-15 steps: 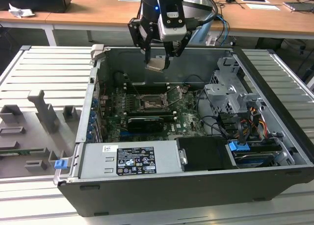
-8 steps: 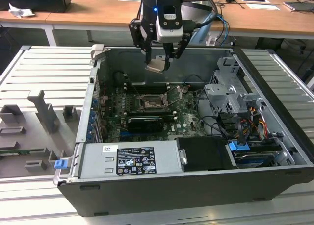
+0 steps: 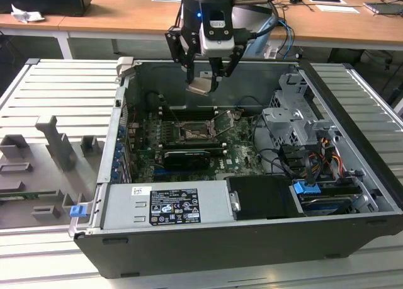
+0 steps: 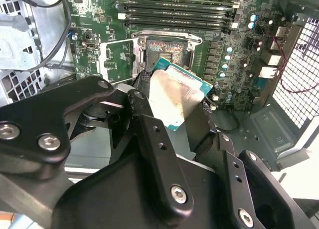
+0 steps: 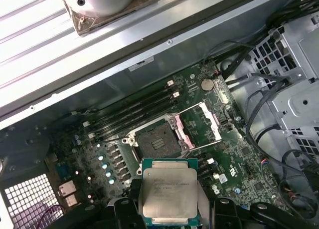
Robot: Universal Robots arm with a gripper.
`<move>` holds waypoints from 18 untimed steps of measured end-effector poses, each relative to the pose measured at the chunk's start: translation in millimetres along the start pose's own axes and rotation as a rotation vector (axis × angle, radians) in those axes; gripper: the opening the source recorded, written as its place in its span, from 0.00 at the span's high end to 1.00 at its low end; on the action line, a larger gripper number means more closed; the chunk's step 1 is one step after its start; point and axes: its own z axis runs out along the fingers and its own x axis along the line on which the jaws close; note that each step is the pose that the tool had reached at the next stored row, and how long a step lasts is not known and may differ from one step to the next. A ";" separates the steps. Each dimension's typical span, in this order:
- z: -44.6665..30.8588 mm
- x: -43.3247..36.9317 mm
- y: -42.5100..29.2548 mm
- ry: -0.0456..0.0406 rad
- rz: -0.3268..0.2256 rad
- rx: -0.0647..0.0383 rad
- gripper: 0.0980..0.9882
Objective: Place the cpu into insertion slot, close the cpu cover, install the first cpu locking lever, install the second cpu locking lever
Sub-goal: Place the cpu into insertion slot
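Exterior view, starting at its left: grey fixtures point(image 3: 53, 141) sit on the table point(image 3: 38, 257) beside the open case point(image 3: 252, 251). Over the middle of the case the gripper point(image 3: 203, 80) hangs with its fingers pinched on the cpu point(image 3: 199, 86), holding it by two opposite edges. The chip is in the air, well above the board and apart from the slot point(image 3: 192, 133), which lies bare and dark below. Just beside the slot, toward the exterior view's right, the cover point(image 3: 221, 122) stands swung open. I judge this to be the first step, placing the chip, with nothing seated yet. Seating it calls for the chip to be squared to the slot's rim, level, and let down gently. A skewed drop could harm the contacts.
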 end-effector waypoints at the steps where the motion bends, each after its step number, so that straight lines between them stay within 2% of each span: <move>1: 0.3 0.0 0.0 -0.0018 0.021 -0.001 0.52; 8: 1.9 0.0 -0.1 -0.0121 0.136 -0.002 0.52; 11: 2.9 -0.1 -0.2 -0.0191 0.214 -0.004 0.52; 18: 4.7 -0.1 -0.4 -0.0290 0.326 -0.006 0.52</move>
